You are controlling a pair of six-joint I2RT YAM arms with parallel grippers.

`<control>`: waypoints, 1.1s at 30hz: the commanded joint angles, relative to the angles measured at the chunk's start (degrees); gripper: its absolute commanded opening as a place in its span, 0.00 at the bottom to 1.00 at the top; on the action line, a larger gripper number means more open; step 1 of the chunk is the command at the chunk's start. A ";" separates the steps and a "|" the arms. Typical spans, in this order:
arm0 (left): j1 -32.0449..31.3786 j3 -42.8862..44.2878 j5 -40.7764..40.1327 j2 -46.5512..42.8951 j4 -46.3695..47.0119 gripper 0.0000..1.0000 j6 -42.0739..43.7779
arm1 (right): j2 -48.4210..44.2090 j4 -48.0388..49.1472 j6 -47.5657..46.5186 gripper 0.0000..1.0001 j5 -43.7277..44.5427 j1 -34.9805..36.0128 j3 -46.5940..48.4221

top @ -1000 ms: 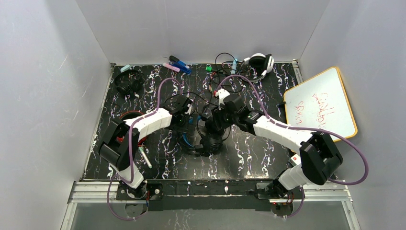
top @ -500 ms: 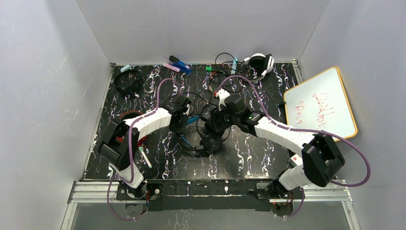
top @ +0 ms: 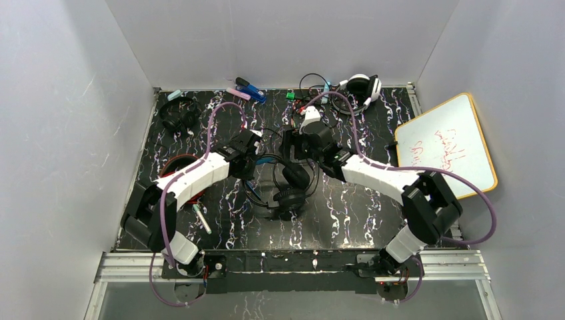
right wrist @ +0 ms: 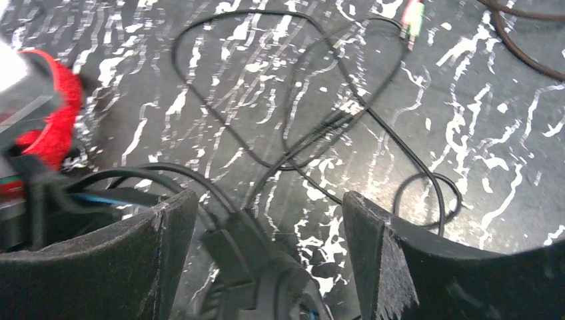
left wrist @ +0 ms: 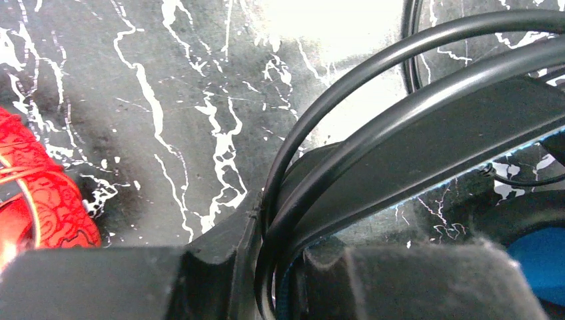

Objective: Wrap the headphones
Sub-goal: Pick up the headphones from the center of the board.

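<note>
black marble-patterned table (top: 360,217) carries the black headphones with the blue band (top: 291,197) at its middle, between the ends of the two arms. the left gripper (left wrist: 280,257) stands narrow, its fingers pinched on this pair where the band's blue edge and its two black frame tubes run down into the gap. the right gripper (right wrist: 266,200) stands wide open above the same pair, with a dark part of the headphones showing below the gap and loops of cable lying loose on the table beyond. the red headphones (left wrist: 40,187) lie just to the left, partly under the left arm. the all-black headphones (top: 178,115) sit near the far left corner, well apart. a white headset (top: 363,87) lies at the far edge, and a whiteboard (top: 446,143) rests beside the table's right edge.
</note>
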 commanded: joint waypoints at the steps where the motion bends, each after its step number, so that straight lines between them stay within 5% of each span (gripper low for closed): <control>1: 0.16 -0.08 -2.61 -4.33 -0.43 0.01 -0.82 | -0.16 4.48 5.63 0.87 8.95 0.09 1.73; 8: 0.21 -0.25 0.70 -2.57 0.56 0.00 -0.90 | -6.20 11.22 3.64 0.88 7.52 0.09 -2.23; 14: 0.14 -0.36 3.10 -1.12 0.74 0.00 -0.38 | 3.96 11.93 4.48 0.87 2.46 0.11 5.86; 22: 0.21 0.17 -2.25 -1.65 -1.70 0.00 0.55 | 14.38 18.58 7.97 0.86 8.12 0.09 11.14; 27: 0.17 -3.05 0.91 -3.01 1.21 0.00 -0.69 | 6.05 19.02 6.17 0.86 6.70 0.09 5.88; 33: 0.15 -2.11 3.06 -0.94 3.08 0.00 -2.22 | -8.26 5.39 0.62 0.87 -2.85 -0.09 2.18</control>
